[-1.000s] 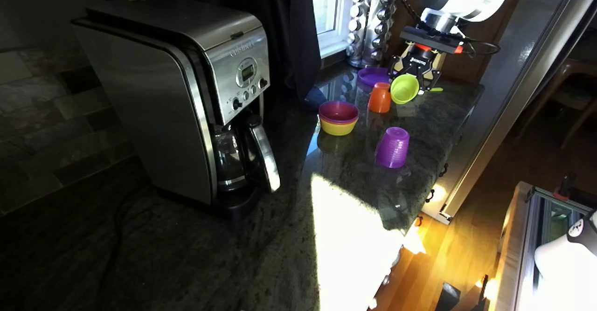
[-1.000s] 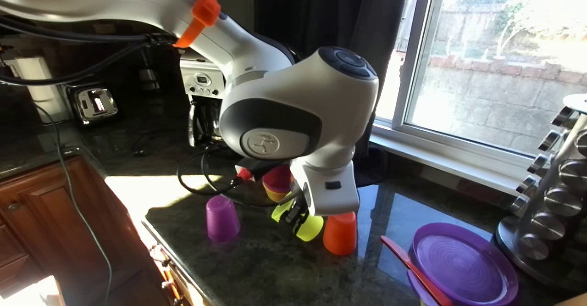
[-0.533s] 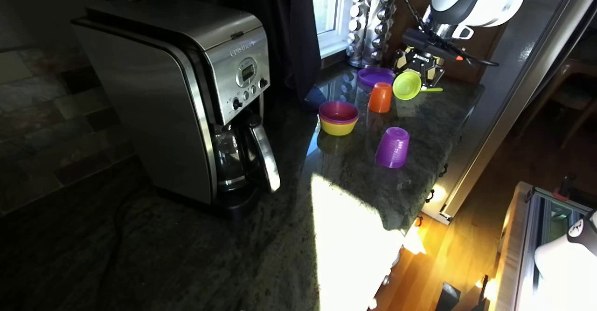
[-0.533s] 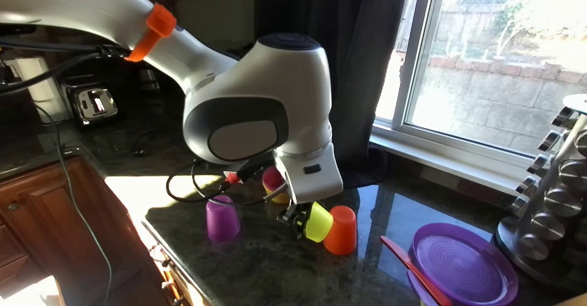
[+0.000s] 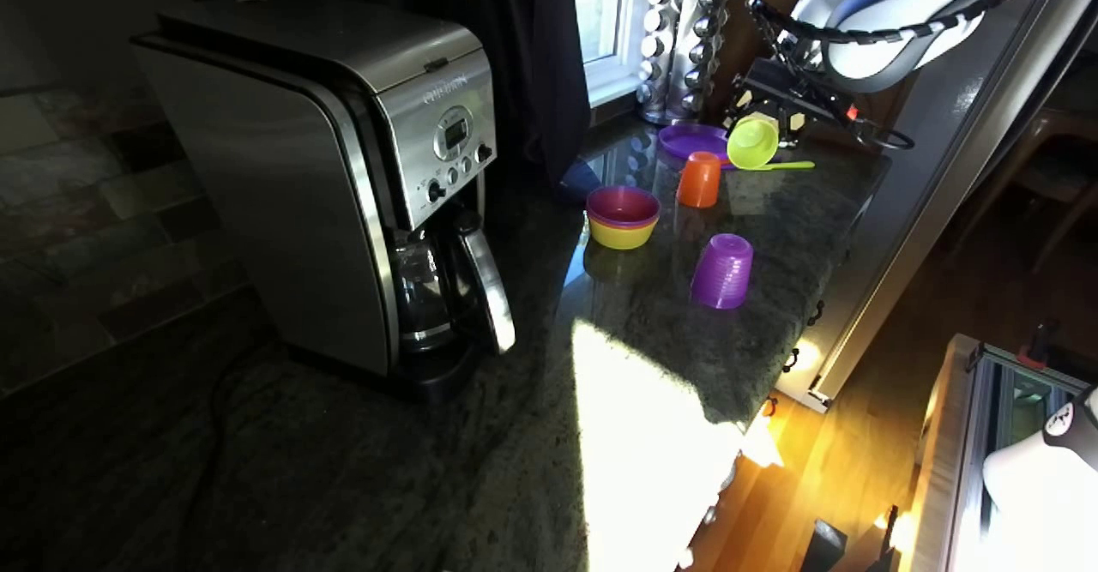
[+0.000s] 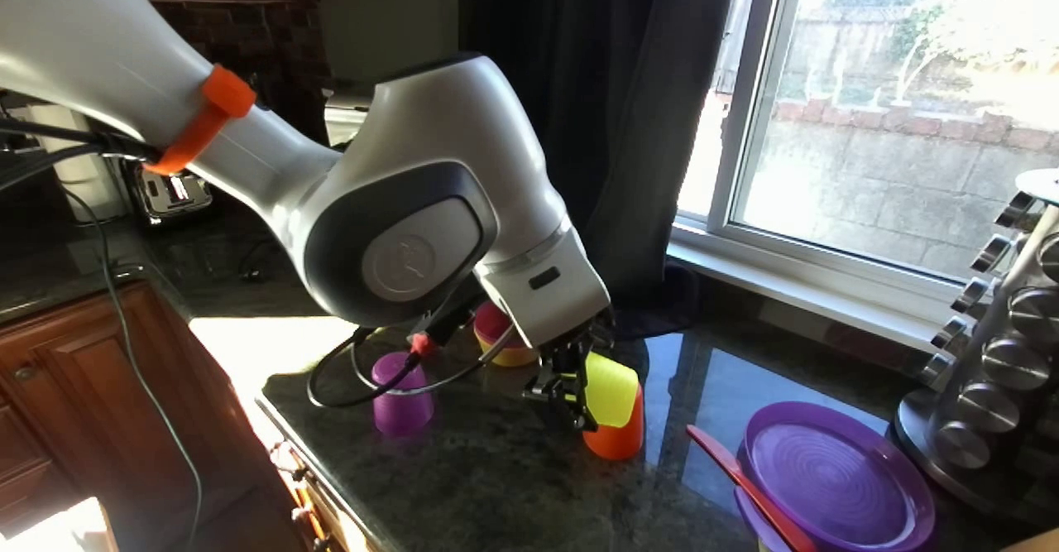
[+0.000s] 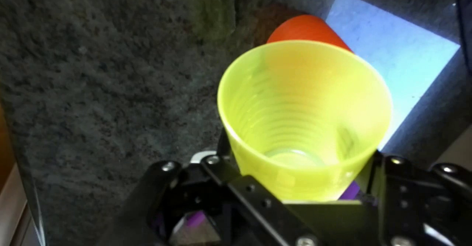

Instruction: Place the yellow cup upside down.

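Against the dark surface (image 5: 782, 242), upper right in an exterior view, the gripper (image 7: 299, 153) held the yellow cup (image 5: 753, 145) clamped by its sides, tilted near the orange cup (image 5: 700, 179), presumably so a turn could bring its open mouth down.

Yellow cup (image 6: 612, 389) — tilted, held in jaws
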`<state>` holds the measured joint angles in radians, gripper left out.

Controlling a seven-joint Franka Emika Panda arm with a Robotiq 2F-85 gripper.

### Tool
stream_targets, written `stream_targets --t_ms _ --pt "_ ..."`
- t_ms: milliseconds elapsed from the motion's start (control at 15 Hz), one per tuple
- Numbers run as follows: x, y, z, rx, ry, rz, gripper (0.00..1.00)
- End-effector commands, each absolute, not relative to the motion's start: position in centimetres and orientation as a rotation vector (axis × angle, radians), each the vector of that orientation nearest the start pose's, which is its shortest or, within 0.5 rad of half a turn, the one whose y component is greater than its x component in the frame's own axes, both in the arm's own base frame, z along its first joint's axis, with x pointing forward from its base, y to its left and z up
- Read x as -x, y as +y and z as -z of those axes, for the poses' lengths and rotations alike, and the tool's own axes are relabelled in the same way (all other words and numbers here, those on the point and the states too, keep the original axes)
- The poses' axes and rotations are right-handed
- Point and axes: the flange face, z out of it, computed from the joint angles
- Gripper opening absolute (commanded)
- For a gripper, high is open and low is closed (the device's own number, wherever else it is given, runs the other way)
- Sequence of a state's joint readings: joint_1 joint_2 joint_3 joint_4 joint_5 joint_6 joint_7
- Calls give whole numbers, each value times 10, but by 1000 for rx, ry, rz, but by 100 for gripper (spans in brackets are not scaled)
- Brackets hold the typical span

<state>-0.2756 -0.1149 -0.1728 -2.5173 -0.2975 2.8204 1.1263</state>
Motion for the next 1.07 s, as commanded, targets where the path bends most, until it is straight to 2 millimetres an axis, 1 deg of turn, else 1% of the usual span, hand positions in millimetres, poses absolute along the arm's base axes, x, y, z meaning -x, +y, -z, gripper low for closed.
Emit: stream_targets --t_ms 0,200,333,400,467,800,867,1000 --pt "-436 -188 -369 2463 1803 845 49" --pt "-434 -181 -374 2499 1782 925 49" --pt "-432 -168 -374 2508 1777 937 49" --pt "-444 -181 -373 2522 1776 912 49" --pt "-444 -179 -373 2521 1774 915 74" --pt "-445 -180 -373 2523 1773 915 74" --pt "-445 -180 -373 2523 1774 915 49" --pt "-446 -179 -381 2532 1756 1015 49"
